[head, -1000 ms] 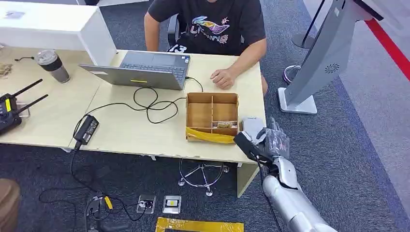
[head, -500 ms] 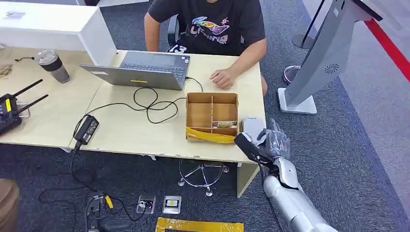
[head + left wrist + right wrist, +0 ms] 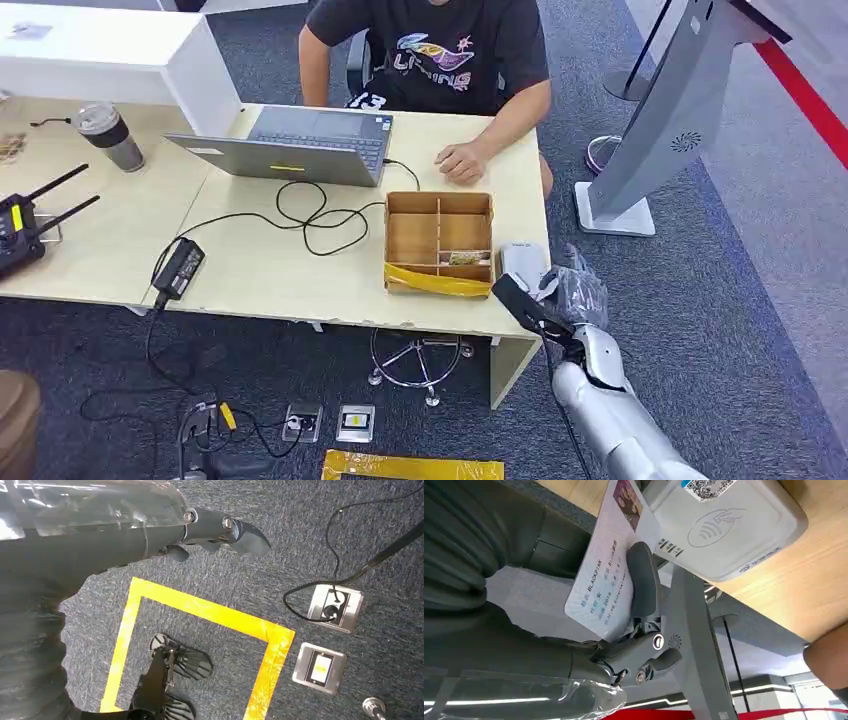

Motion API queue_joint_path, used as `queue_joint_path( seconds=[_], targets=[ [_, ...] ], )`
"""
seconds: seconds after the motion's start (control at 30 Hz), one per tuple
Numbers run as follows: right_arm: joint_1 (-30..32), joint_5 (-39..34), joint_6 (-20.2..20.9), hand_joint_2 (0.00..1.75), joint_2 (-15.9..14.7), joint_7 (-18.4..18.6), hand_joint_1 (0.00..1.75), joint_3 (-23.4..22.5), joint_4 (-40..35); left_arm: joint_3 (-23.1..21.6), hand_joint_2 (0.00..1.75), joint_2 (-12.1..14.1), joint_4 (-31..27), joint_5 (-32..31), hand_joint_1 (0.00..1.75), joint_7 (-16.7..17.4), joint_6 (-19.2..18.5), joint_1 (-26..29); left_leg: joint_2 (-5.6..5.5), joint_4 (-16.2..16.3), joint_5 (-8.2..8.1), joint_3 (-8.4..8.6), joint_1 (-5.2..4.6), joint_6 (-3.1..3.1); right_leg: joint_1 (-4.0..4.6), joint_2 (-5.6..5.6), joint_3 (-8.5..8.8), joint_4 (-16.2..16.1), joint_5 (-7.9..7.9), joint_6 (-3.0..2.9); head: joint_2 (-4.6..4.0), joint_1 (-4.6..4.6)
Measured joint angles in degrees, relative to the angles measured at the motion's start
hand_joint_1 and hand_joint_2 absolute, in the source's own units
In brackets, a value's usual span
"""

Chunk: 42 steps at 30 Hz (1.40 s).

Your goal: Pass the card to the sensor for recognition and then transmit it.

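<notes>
A white card [image 3: 606,570] with a small photo and printed text is pinched in my right hand [image 3: 644,625], thumb pressed on its face. The white sensor [image 3: 724,525], marked with a contactless symbol and a QR sticker, lies on the table just beyond the card's far edge. From the head view the sensor [image 3: 520,262] sits at the table's right front corner. My right hand [image 3: 555,300] hovers just off that corner, beside and slightly below it. My left hand [image 3: 215,532] hangs over the carpet, holding nothing, fingers loosely apart.
A divided cardboard box [image 3: 440,240] with yellow tape stands left of the sensor. A person sits behind the table, one hand [image 3: 460,160] resting by a laptop [image 3: 300,145]. Cables [image 3: 300,215] cross the tabletop. A grey kiosk stand [image 3: 650,140] rises at the right.
My right hand with the card has drifted slightly right and back toward me, off the table corner. The sensor, box and person have not moved.
</notes>
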Motion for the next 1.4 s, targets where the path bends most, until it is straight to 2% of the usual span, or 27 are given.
queue_joint_path(
  seconds=[0.17, 0.57, 0.83, 0.97, 1.17, 1.3, 1.4],
  targets=[
    [0.0, 0.0, -0.2, 1.75, -0.1, -0.1, 1.75, 0.0, 0.0, 0.0, 1.75, 0.0, 0.0, 0.0, 0.0, 0.0, 0.0, 0.0, 0.0, 0.0, 0.0, 0.0, 0.0, 0.0, 0.0, 0.0, 0.0, 0.0, 0.0, 0.0, 0.0, 0.0],
    [-4.0, -4.6, -2.3, 1.75, -0.9, -4.2, 1.75, -0.7, -1.9, 0.0, 1.75, 0.0, 0.0, 0.5, 0.0, 0.0, 0.4, 0.0, 0.0, 0.0, 0.0, -0.05, 0.0, 0.0, 0.0, -0.02, -0.01, 0.0, 0.01, 0.01, 0.0, 0.02],
    [-7.8, -10.9, -2.0, 1.75, -0.8, -8.4, 1.75, -2.7, -7.4, 0.0, 1.75, 0.0, 0.0, 1.2, 0.0, 0.3, 1.2, 0.0, -0.01, 0.0, 0.01, -0.07, 0.0, 0.0, 0.0, -0.03, 0.0, 0.0, 0.02, 0.02, 0.0, 0.0],
    [-10.2, -11.4, -1.1, 1.75, -0.6, -8.2, 1.75, -3.1, -13.2, 0.0, 1.75, -0.1, 0.0, 1.8, 0.0, 0.3, 1.4, 0.1, -0.01, 0.0, 0.01, -0.06, 0.0, 0.0, 0.0, -0.03, -0.01, 0.0, 0.02, 0.01, 0.0, 0.0],
    [-13.9, -8.1, 2.3, 1.75, 1.4, -6.9, 1.75, -3.3, -21.9, 0.0, 1.75, -0.2, 0.0, 1.9, 0.0, 0.3, 1.7, 0.1, -0.01, 0.0, 0.01, -0.06, 0.01, 0.0, 0.01, 0.0, -0.03, 0.1, 0.01, 0.01, 0.0, 0.0],
    [-16.6, -5.2, 2.7, 1.75, 3.3, -7.6, 1.75, -3.1, -23.6, 0.0, 1.75, -0.5, 0.0, 2.2, 0.0, 0.3, 1.8, 0.1, -0.04, 0.0, 0.03, -0.14, 0.01, -0.01, 0.0, -0.05, -0.02, 0.1, 0.02, 0.01, 0.0, 0.0],
    [-20.3, -0.2, 3.9, 1.75, 6.3, -7.7, 1.75, -1.8, -22.3, 0.0, 1.75, -0.8, 0.0, 3.5, 0.0, 0.3, 1.8, 0.0, 0.05, 0.0, 0.03, -0.1, 0.01, -0.02, 0.01, 0.03, -0.06, 0.1, 0.02, 0.01, 0.0, 0.0]
  ],
)
